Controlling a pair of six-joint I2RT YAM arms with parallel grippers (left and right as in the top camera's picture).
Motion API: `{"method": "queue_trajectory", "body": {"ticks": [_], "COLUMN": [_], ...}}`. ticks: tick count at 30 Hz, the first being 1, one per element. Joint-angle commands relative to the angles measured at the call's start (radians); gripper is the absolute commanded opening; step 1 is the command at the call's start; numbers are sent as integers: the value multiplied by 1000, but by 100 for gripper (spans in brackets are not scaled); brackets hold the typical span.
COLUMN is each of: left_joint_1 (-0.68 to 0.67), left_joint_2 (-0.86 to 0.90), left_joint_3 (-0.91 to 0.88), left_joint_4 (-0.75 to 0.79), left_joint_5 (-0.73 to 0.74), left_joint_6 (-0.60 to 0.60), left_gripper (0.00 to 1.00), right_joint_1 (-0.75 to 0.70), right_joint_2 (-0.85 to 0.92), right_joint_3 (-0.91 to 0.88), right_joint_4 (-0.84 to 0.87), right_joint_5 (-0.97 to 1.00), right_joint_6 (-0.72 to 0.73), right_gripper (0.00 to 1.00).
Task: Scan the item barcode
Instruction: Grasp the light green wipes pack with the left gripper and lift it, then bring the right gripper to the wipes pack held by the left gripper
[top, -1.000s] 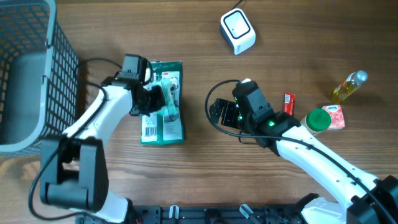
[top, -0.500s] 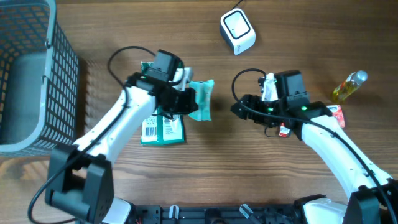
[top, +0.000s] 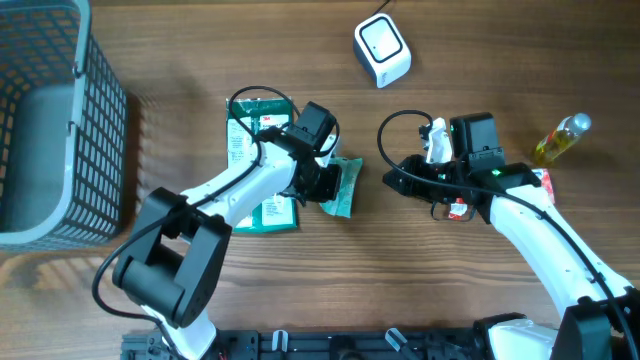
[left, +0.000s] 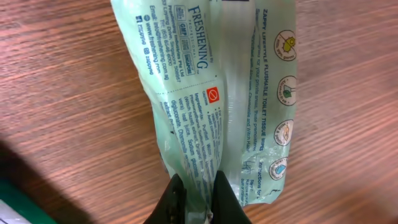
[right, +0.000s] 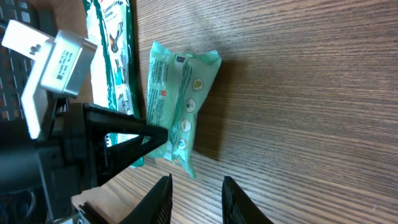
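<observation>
Wipes pack (top: 340, 187) is mid-counter, at 7 o'clock from the scanner (top: 382, 50) and 3 o'clock of the flat green card (top: 245, 125). Left jaws are pinched on its end seam and the rest hangs free toward 3 o'clock. A shadow beside it in the right wrist view suggests it's lifted off the counter (top: 480, 60), but we can't be sure. Right jaws are partly spread with nothing between them, at 3 o'clock of the pack.

We judge the pack light, soft and floppy: thin glossy film, likely slippery, with tissue inside that gives when squeezed. The seam is the stiffest bit, so that hold looks sound, but the body will probably droop and twist on the way to the scanner. No barcode on the faces we see, only print and icons, so it likely needs a turn. Keep jaws off whichever panel carries it.
</observation>
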Motion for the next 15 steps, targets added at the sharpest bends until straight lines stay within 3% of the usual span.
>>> {"method": "queue_trajectory", "body": {"ticks": [1, 7, 9, 15], "left_joint_1": [-3, -8, -7, 47], "left_joint_2": [11, 11, 10, -51], "left_joint_3": [-8, -8, -7, 52], "left_joint_4": [1, 0, 0, -55], "left_joint_5": [-28, -32, -32, -36], "left_joint_6": [53, 56, 56, 55], "left_gripper": [4, 6, 41, 51], "right_joint_1": [0, 0, 0, 16], "right_joint_2": [10, 41, 62, 100], "right_joint_3": [-4, -4, -4, -4], "right_joint_4": [8, 27, 65, 149], "right_joint_5": [-16, -16, -17, -41], "right_joint_6": [11, 12, 17, 38], "right_gripper": [24, 20, 20, 11]}}
